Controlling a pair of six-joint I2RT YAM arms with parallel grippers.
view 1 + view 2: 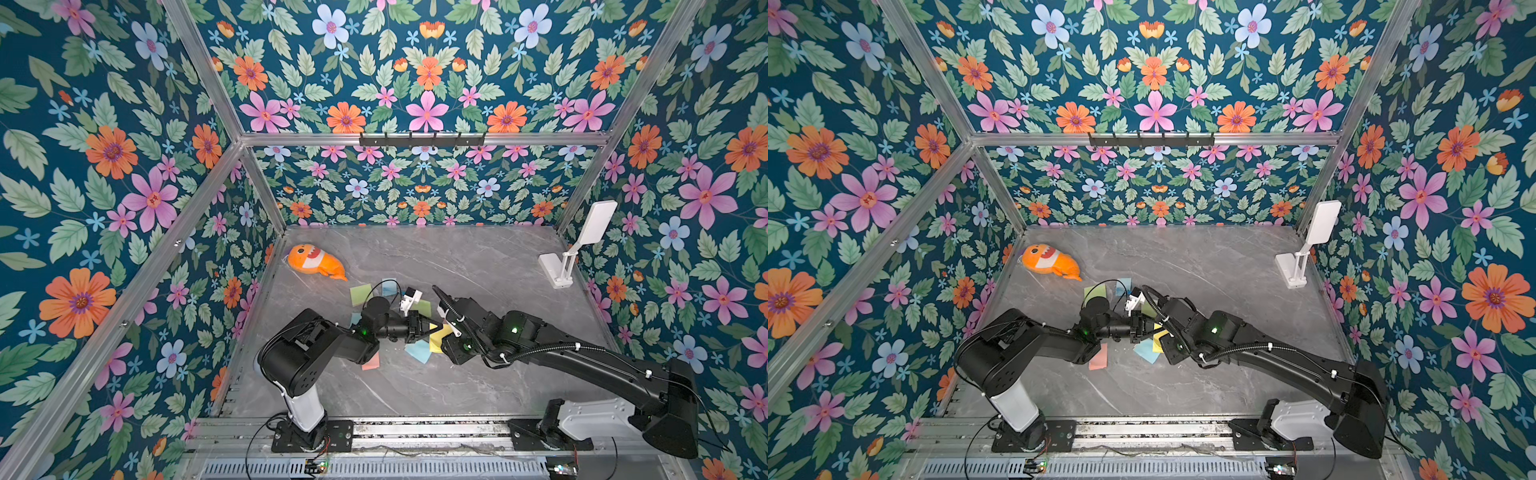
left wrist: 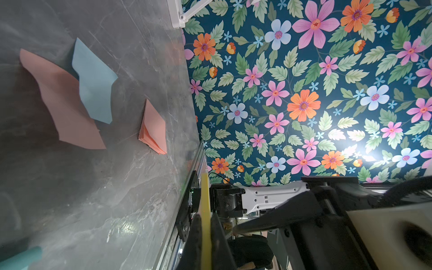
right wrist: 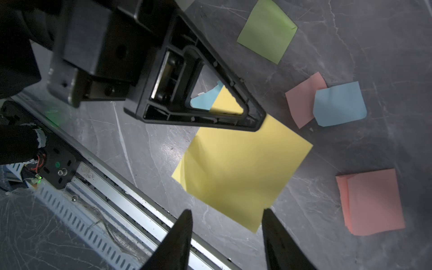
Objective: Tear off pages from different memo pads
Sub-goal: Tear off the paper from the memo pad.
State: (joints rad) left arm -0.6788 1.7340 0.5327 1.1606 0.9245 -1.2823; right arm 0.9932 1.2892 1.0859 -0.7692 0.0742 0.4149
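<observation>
My left gripper [image 2: 206, 216] is shut on a yellow memo pad [image 3: 240, 168], seen edge-on between its jaws and held well above the table [image 1: 478, 270]. My right gripper [image 3: 228, 211] is open, its fingertips on either side of the pad's free corner without pinching it. In both top views the two grippers meet over the yellow pad [image 1: 441, 338] at the table's middle. A loose pink page [image 3: 301, 98] and a blue page [image 3: 339, 105] lie overlapping beside it. A pink memo pad [image 3: 374, 201] and a green square [image 3: 268, 30] lie further off.
An orange plush fish [image 1: 318, 262] lies at the back left. A white folding stand [image 1: 561, 266] stands at the back right. More green [image 1: 360, 294] and blue [image 1: 389, 286] squares lie behind the left arm. A metal rail [image 3: 131, 198] runs along the table's front edge.
</observation>
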